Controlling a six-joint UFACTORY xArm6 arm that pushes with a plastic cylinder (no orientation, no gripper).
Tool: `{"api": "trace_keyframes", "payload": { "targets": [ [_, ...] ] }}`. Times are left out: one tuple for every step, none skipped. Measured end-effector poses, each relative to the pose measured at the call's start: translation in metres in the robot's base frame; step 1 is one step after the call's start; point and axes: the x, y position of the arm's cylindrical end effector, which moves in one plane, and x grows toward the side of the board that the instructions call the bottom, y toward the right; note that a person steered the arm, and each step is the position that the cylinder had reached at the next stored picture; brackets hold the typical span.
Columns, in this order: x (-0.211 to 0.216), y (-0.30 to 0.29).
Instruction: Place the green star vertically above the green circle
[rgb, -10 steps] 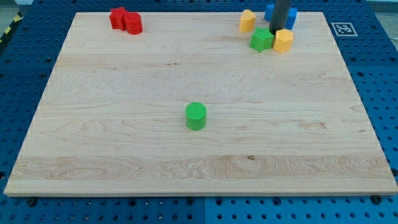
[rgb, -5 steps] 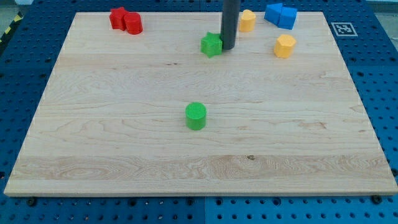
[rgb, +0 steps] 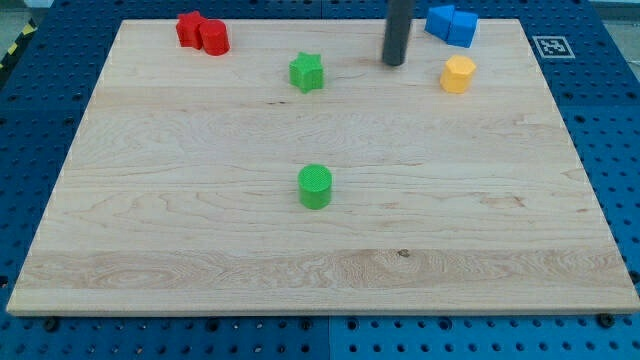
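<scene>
The green star (rgb: 307, 72) lies on the wooden board near the view's top, slightly left of centre. The green circle (rgb: 315, 186) stands near the board's middle, almost straight below the star. My tip (rgb: 394, 63) is to the right of the star, well apart from it and touching no block that shows. The rod stands where a yellow block was earlier and hides it.
Two red blocks (rgb: 203, 32) sit together at the top left. Two blue blocks (rgb: 451, 23) sit at the top right. A yellow block (rgb: 458, 74) lies below them, right of my tip. The board's top edge is close behind the star.
The green star slid left from beside the yellow block to above the green circle. My tip pushed it left, then drew back to the right, away from the star.
</scene>
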Motion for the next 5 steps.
{"api": "trace_keyframes", "payload": {
  "targets": [
    [-0.003, 0.052],
    [0.004, 0.089],
    [0.018, 0.098],
    [0.019, 0.086],
    [0.018, 0.070]
  ]
}}
